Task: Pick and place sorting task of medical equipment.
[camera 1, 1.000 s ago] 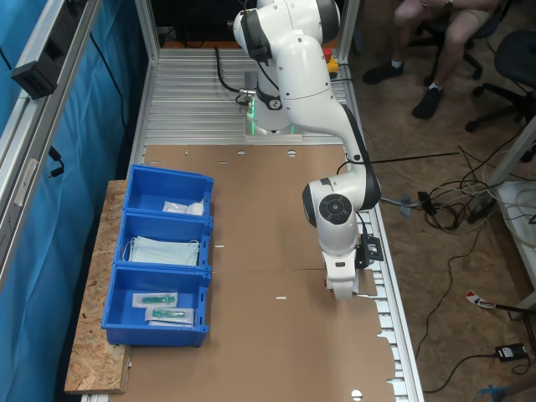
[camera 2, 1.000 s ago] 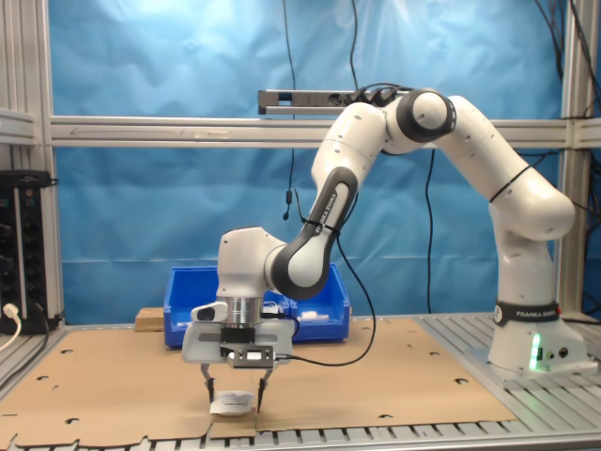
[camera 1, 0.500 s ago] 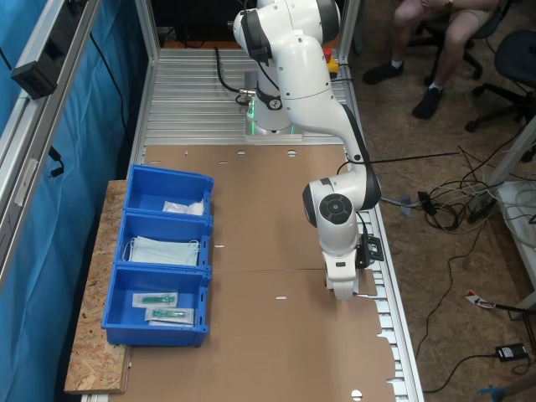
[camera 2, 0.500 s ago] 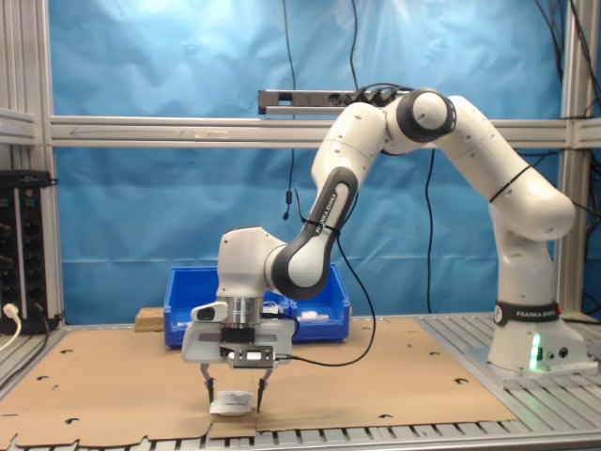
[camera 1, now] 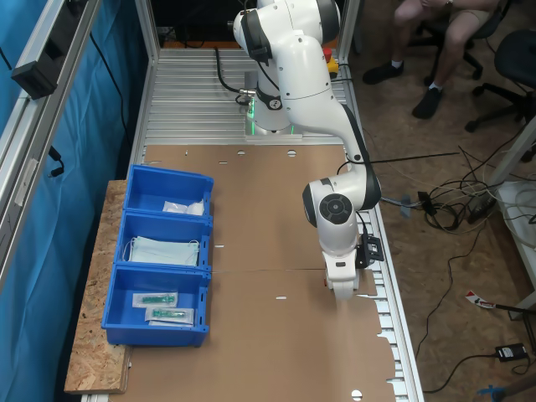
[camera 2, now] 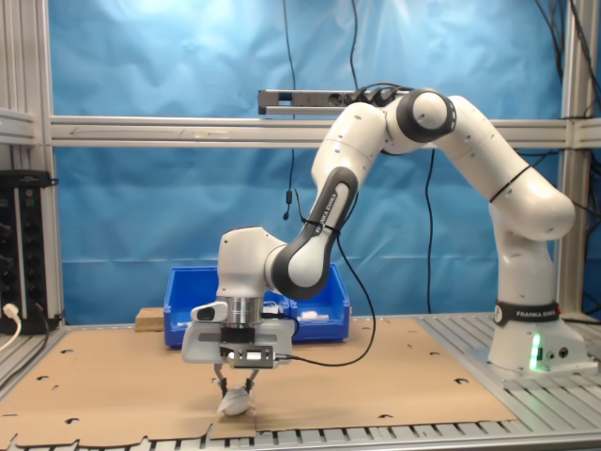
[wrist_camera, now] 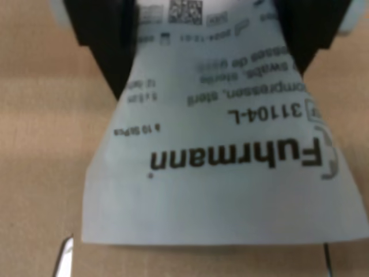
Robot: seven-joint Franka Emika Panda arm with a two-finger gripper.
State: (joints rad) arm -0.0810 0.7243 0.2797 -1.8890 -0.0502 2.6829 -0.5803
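Blue curtain (camera 2: 141, 66) backdrop, aluminium frame (camera 2: 169, 132), brown floor (camera 1: 444, 276) strewn with cables (camera 1: 452, 205)

White packet (wrist_camera: 222, 144) blurred at its far end, its upper corners hidden behind the dark jaws

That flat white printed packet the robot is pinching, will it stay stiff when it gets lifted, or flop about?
Probably floppy: in the wrist view the flat white printed packet narrows where the black fingers squeeze it and flares wider below, so it buckles easily. It looks thin, so likely light. In the second exterior view it bunches up under the gripper, so it may sag or swing when raised.
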